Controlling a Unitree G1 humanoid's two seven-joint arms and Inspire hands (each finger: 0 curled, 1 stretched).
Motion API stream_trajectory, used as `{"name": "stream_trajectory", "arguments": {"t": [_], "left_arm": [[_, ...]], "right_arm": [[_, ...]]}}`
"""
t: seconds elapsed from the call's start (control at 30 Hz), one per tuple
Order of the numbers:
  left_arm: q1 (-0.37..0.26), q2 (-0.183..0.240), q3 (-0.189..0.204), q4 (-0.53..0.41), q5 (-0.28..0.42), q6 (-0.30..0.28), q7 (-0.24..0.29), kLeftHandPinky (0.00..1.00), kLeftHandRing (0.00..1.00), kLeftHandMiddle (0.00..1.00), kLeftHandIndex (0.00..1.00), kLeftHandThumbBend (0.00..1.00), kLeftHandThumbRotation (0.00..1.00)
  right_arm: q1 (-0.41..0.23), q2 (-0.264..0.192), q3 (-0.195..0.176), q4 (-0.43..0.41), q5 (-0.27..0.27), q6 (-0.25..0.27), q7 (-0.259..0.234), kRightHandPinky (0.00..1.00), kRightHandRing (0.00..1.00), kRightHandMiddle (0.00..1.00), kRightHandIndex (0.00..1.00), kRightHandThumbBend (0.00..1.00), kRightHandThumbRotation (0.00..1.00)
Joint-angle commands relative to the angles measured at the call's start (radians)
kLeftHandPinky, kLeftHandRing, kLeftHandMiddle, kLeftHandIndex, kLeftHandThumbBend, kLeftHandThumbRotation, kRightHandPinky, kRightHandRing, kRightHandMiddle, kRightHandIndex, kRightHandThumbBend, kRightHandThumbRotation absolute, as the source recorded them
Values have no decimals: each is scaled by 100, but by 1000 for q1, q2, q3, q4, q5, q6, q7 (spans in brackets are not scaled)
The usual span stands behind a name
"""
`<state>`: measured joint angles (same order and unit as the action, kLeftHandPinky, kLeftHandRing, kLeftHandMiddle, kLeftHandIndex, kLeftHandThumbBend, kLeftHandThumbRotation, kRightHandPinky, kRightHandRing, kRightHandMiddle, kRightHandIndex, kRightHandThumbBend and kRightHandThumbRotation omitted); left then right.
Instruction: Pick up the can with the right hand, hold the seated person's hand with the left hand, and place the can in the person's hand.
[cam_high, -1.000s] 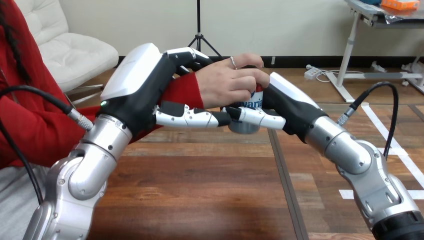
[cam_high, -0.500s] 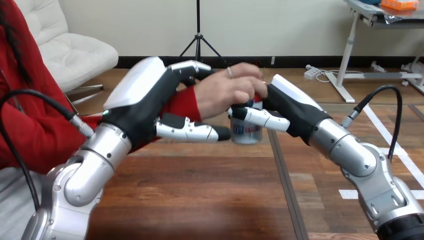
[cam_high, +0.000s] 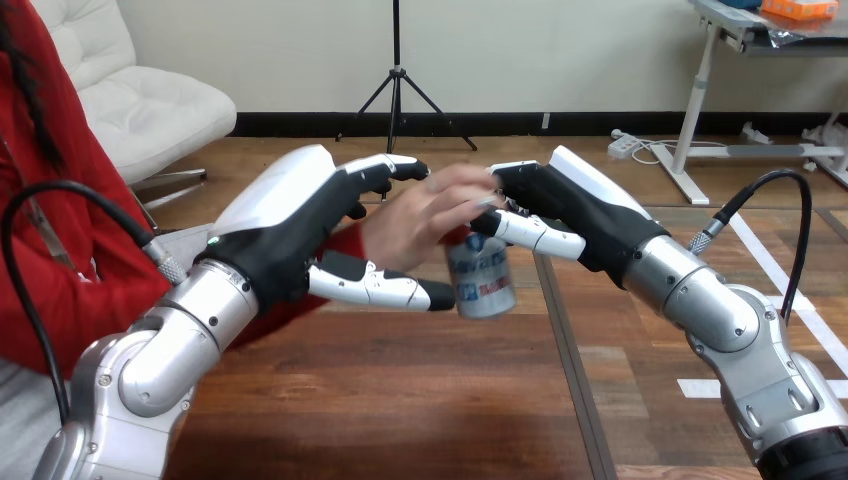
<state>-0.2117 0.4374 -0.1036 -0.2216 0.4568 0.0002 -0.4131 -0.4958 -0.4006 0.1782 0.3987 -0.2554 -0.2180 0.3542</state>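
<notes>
Above the table (cam_high: 400, 400), mid-view: can (cam_high: 482, 278) hangs tilted in the person's hand (cam_high: 420, 215) | your left hand (cam_high: 290, 220) is open at the person's wrist (cam_high: 345, 242) | your right hand (cam_high: 570, 205) has relaxed fingers, just beside the can.

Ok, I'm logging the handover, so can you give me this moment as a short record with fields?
can: roughly upright, above the table, its top in the person's hand
left hand: fingers over and thumb under the person's wrist, open, not closed round it
right hand: beside the can's top; grip unclear
handover: the person's hand is on the can
</notes>
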Motion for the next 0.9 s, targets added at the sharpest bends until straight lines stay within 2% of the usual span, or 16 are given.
{"name": "stream_trajectory", "arguments": {"t": [0.0,0.27,0.43,0.63,0.87], "left_arm": [[-30,31,2,-56,-22,3,-28,86,91,92,95,100,57],[-31,36,2,-65,-21,20,-52,89,95,94,99,100,59],[-30,32,2,-69,-22,31,-53,81,96,94,100,100,62],[-23,29,-2,-83,-1,52,-43,76,96,94,100,100,66],[-15,24,-6,-94,31,60,-18,76,97,95,99,100,71]], "right_arm": [[-35,-13,-32,-20,22,-19,-3,55,60,63,66,100,100],[-35,-18,-33,-7,34,-47,0,55,60,63,66,100,100],[-34,-24,-32,-3,37,-63,8,55,62,66,68,100,100],[-31,-26,-38,1,49,-83,20,56,65,69,70,100,100],[-20,-26,-46,-11,77,-78,47,58,69,73,73,100,100]]}}
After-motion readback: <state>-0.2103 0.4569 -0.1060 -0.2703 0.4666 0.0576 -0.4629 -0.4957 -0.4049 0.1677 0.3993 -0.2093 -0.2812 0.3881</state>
